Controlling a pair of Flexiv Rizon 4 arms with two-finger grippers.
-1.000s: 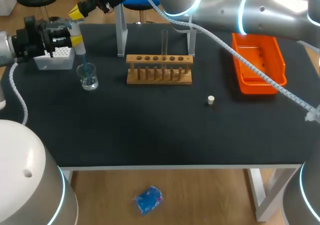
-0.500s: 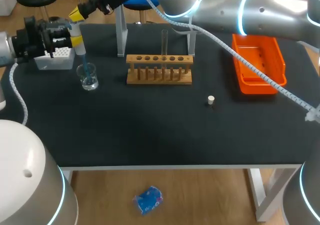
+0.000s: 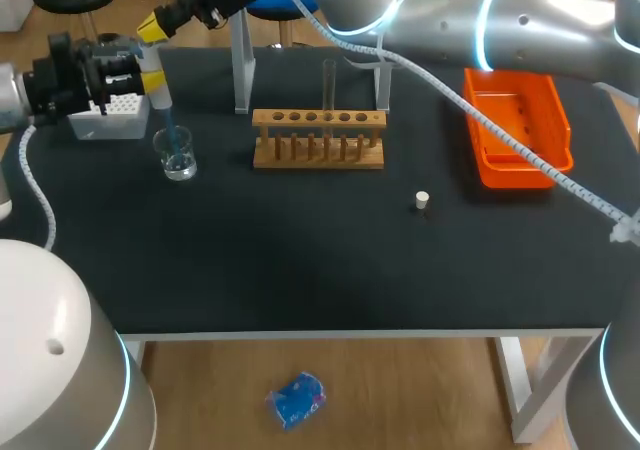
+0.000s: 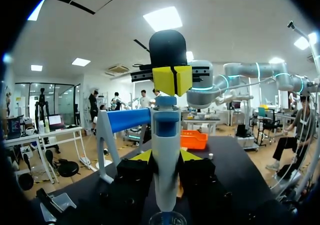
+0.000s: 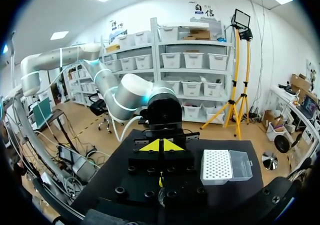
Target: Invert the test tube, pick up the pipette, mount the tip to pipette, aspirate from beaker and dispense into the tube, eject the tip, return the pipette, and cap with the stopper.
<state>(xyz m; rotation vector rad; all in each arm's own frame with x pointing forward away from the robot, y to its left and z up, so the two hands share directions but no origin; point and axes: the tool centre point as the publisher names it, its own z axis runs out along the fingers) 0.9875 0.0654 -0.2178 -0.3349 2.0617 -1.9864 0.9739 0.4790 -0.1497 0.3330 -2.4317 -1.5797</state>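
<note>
Aspiration was the step in hand, as I read it. My left gripper (image 3: pixel 148 76) was clamped on the slim white pipette with the blue collar (image 4: pixel 166 150) and held it upright at the far left of the black table (image 3: pixel 300 260). The pipette's pale blue tip (image 3: pixel 171 135) pointed down into the small clear glass beaker (image 3: pixel 178 158) just beneath it. My right arm had come in across the far side, and my right gripper (image 3: pixel 152 27) had its yellow tips pressed flat together with nothing between them, right over the pipette's plunger. In the left wrist view they sat on the button or a hair above it; I could not tell which. The white tip box (image 3: pixel 112 110) lay just behind the beaker. The clear glass test tube (image 3: pixel 328 82) stood upright in the wooden rack (image 3: pixel 318 142) at mid-table, well to the right of the beaker. The small white stopper (image 3: pixel 422 200) waited on the cloth, near and to the right of the rack. For the next move I judged the plunger needed a slow release so the tip could fill. After that, my right gripper would have to back away alone to the right while the left held the pipette still in the beaker; then my left arm would have to lift straight up, clear of the beaker's rim, carry the pipette right, and line the tip up over the tube's narrow mouth.
</note>
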